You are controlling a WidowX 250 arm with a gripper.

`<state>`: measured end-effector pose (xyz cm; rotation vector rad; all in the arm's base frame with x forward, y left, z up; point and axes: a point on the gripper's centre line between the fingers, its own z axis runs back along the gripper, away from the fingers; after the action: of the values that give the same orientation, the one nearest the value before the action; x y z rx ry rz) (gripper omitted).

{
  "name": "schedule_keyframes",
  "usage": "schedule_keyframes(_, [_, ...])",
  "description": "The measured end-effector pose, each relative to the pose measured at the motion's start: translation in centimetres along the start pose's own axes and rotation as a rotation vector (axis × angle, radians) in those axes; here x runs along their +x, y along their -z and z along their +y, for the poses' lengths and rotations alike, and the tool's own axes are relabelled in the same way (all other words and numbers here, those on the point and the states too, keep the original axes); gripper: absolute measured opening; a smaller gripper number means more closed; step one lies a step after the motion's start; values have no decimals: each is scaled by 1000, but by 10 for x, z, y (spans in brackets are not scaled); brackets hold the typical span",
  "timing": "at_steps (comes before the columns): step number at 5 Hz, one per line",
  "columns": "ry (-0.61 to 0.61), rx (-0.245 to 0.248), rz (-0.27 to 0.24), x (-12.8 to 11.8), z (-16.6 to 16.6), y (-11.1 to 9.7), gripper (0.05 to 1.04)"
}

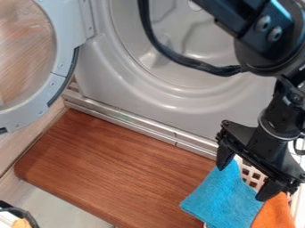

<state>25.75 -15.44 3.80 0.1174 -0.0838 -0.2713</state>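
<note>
The machine [113, 82] stands on the far side, its round opening [132, 42] facing the near side and its door [62, 67] swung out to the left. A rail [128, 119] runs along the machine's foot, between it and the board [113, 164], which lies in the near middle. At the near right, beside the board, is the basket [245, 168]. Two cloths lie at it: the left one [223, 200] overlaps the board's near right part in the view; the right one [274, 213] is just beside it. The pincer [241, 183] is above them.
</note>
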Motion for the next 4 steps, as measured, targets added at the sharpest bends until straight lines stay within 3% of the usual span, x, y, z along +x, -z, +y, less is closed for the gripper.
schedule_keyframes(1, [-4, 10, 29, -3, 0, 9, 1001])
schedule_keyframes(2, [12, 15, 26, 11, -13, 15, 1001])
schedule_keyframes(4, [22, -58, -48, 53, -63, 36, 1001])
